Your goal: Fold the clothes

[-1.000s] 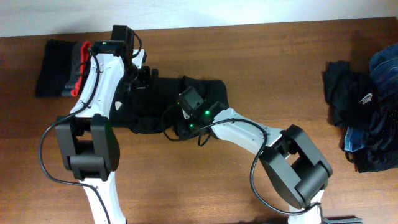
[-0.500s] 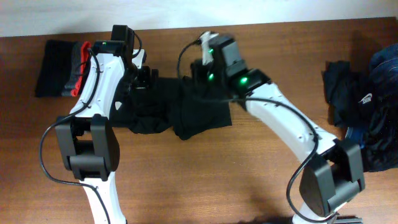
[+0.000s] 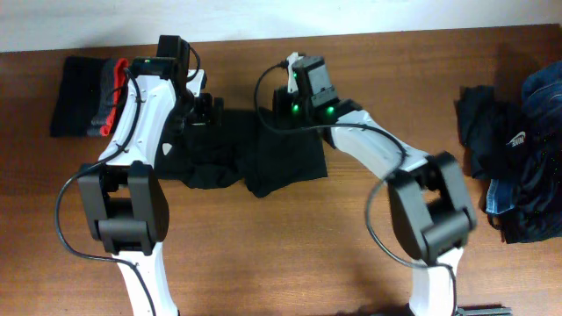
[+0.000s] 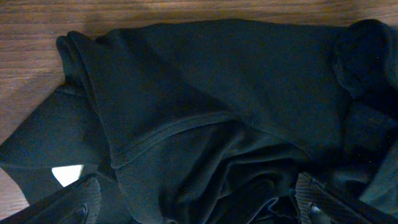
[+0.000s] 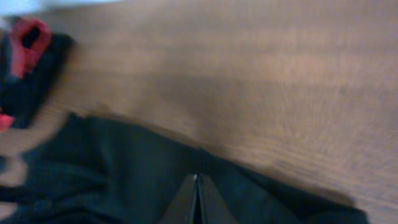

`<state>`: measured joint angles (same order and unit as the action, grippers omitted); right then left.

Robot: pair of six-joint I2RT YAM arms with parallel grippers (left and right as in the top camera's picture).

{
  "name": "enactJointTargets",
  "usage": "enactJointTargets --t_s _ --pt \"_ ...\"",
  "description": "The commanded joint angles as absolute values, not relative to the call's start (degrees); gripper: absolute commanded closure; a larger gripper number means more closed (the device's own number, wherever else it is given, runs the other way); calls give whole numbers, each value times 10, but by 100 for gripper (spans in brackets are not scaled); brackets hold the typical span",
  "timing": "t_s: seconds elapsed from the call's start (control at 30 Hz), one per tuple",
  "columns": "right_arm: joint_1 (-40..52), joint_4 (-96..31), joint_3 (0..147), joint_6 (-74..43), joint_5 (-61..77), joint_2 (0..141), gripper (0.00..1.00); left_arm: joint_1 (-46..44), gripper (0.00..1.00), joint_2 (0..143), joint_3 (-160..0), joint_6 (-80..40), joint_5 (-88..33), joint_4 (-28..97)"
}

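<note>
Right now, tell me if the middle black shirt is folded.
Half folded: the black shirt is doubled over but rumpled, edges uneven.

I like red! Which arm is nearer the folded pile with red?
Left. The left end effector is near the pile, over the black shirt; the right end effector is farther off, across the shirt.

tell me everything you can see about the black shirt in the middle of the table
The black shirt is soft, knit-looking dark fabric. It lies crumpled and partly folded on the wooden table, its right portion flatter than the bunched left. The left wrist view shows a stitched hem, overlapping folds and a small white patch. The open left tool hovers straddling it; the right tool is shut at its far edge, hovering above the fabric.
</note>
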<state>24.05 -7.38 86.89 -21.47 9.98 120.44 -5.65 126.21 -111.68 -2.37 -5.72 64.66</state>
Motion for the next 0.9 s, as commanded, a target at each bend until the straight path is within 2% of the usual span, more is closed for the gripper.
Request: enactJointTargets --t_s 0.0,0.27,0.57,0.63,0.87 --pt "244 -60 868 -233 100 1249 96 -56 1 1243 -1130 -17 -55 646" --pt "273 -29 871 -242 127 1280 96 -56 1 1243 -1130 -17 -55 646" --pt "299 -8 900 -238 227 1278 94 -56 0 1243 -1130 -17 -55 646" --pt "287 -25 908 -238 237 1269 89 -56 1 1243 -1130 -17 -55 646" --pt "223 -178 936 -150 251 1184 89 -56 1 1243 -1130 -17 -55 646"
